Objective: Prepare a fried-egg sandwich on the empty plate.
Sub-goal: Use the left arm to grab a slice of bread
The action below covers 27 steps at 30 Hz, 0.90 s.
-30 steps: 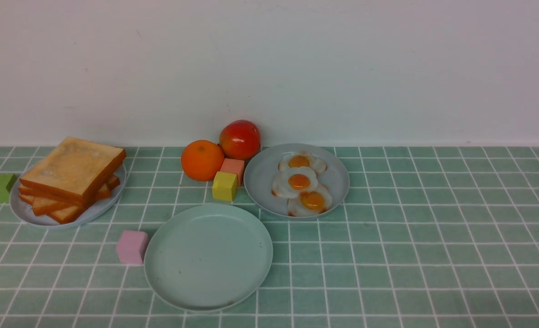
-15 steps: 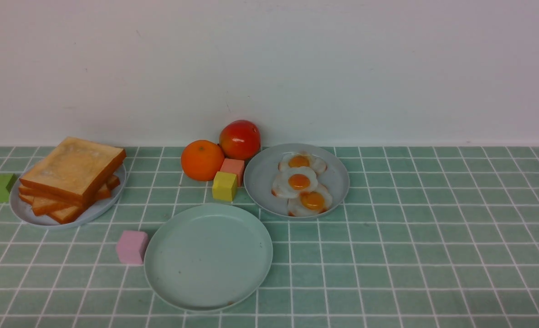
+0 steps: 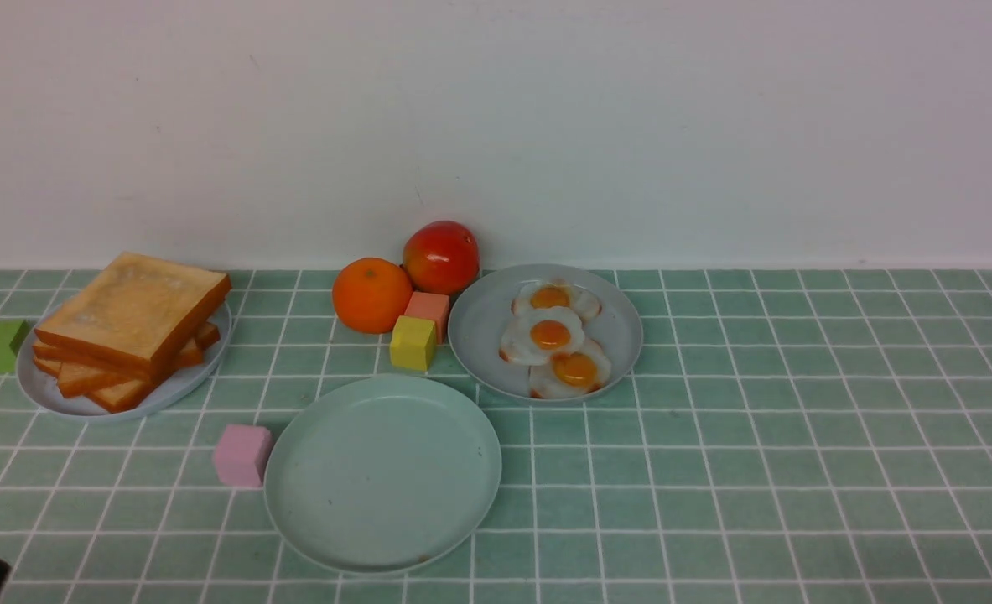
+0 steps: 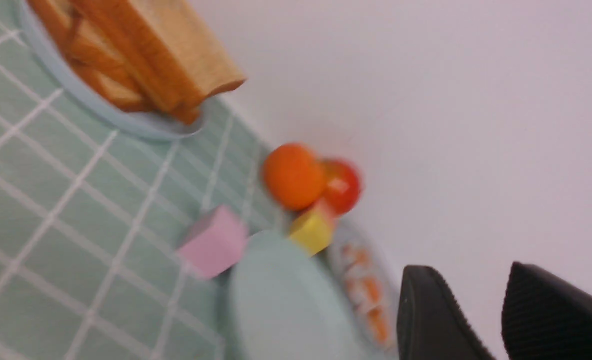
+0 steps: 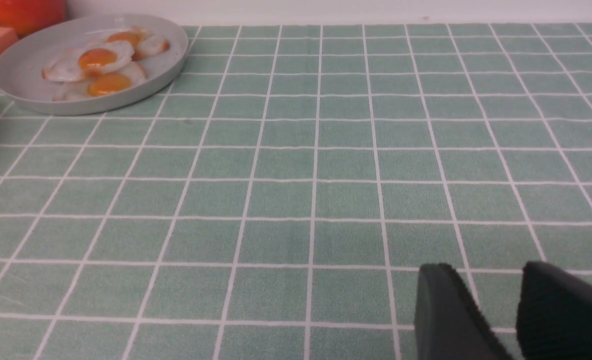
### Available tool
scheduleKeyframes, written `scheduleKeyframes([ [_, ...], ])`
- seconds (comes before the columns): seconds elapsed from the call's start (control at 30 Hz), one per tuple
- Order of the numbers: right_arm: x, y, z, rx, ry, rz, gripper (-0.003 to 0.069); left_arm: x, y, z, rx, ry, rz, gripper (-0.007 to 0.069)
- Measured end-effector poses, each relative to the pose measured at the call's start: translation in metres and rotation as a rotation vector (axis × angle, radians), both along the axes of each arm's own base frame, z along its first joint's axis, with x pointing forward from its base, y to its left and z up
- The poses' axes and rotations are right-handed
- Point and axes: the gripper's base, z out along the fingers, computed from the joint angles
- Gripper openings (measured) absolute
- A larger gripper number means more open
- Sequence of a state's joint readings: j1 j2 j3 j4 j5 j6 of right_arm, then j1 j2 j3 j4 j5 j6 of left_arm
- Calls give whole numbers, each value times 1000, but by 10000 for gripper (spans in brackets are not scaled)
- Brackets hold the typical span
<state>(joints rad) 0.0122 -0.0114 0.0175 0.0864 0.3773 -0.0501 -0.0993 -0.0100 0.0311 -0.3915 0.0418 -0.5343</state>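
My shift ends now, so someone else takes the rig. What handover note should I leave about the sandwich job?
Left hand: open, empty.
Right hand: open, empty.
Toast slices: stacked on the left grey plate.
Fried eggs: three on the right grey plate.
Mint plate: front centre, empty.
Done: nothing yet.
Left: toast, egg, toast onto the mint plate.

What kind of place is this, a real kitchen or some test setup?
Likely a staged test tabletop, not a real kitchen: a green tile-patterned cover against a bare white wall, toy-looking toast slices and fried eggs, and a loose pink cube.
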Motion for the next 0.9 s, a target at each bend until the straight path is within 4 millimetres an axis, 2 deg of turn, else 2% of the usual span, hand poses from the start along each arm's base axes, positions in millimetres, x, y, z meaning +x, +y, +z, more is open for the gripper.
scheduleKeyframes([
  [0.17, 0, 0, 0, 0, 0, 0, 239, -1, 1, 11, -15, -52, 11, 206],
  [0.3, 0, 0, 1, 13, -16, -3, 239, -7, -2, 41, 108, -62, -21, 113],
  [0.4, 3, 2, 8, 204, -96, -25, 239, -3, -7, 72, 270, 49, -80, 11],
  [0.43, 3, 3, 12, 287, -135, -36, 239, 2, -9, 78, 330, 127, -114, -13],
  [0.47, 3, 2, 12, 291, -143, -37, 239, 4, -9, 81, 351, 139, -121, -13],
  [0.53, 4, 1, 22, 431, -238, -61, 239, 21, -15, 95, 503, 303, -220, -13],
  [0.57, 4, 0, 24, 466, -258, -68, 239, 23, -16, 97, 539, 338, -247, -13],
  [0.6, 4, 0, 25, 519, -276, -76, 239, 38, -18, 99, 605, 433, -309, -13],
  [0.63, 4, 0, 25, 525, -275, -76, 239, 41, -19, 102, 613, 431, -311, -13],
  [0.67, 4, 1, 26, 551, -264, -74, 239, 52, -21, 103, 657, 503, -363, -13],
  [0.73, 1, 7, 39, 554, -182, -23, 232, 81, -24, 103, 685, 598, -413, -13],
  [0.77, -1, 10, 43, 536, -138, 1, 223, 89, -24, 103, 689, 616, -422, -13],
  [0.9, -7, 23, 100, 338, 30, 162, 133, 143, -27, 99, 731, 717, -441, -13],
])
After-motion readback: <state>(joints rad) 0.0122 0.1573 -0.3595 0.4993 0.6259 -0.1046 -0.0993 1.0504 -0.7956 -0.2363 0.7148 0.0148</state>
